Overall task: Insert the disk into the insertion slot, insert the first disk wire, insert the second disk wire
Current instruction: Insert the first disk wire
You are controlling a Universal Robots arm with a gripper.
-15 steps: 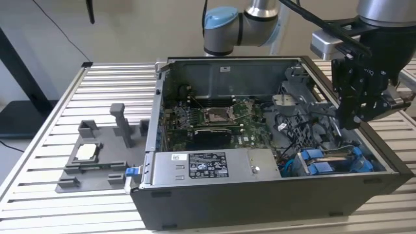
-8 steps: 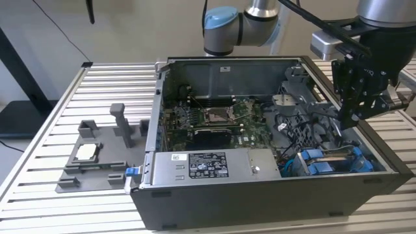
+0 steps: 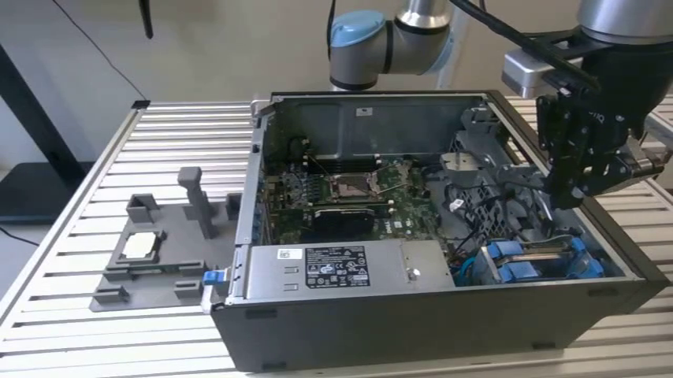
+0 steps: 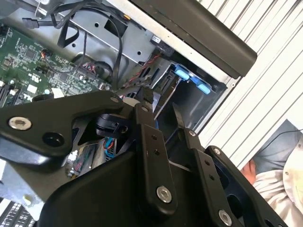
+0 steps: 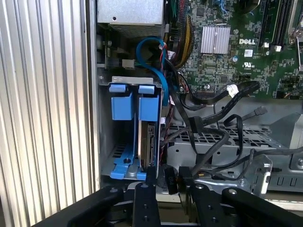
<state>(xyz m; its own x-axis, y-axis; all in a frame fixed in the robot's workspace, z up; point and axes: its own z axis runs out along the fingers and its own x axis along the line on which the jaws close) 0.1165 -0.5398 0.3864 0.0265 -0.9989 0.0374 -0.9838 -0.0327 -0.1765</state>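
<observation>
Insertion slot at 4 o'clock of the case in the exterior view; disk seated in it on edge. Hand just beside, narrow, apparently pinching the wire plug. First-wire step, I judge; calls for squaring the plug to the disk's connector.

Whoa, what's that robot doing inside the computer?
A robot arm is working inside an open PC case. The disk, in its blue carrier, already sits in the insertion slot. The gripper hangs right by the slot and looks to be pinching a black wire plug close to the disk's end.
</observation>
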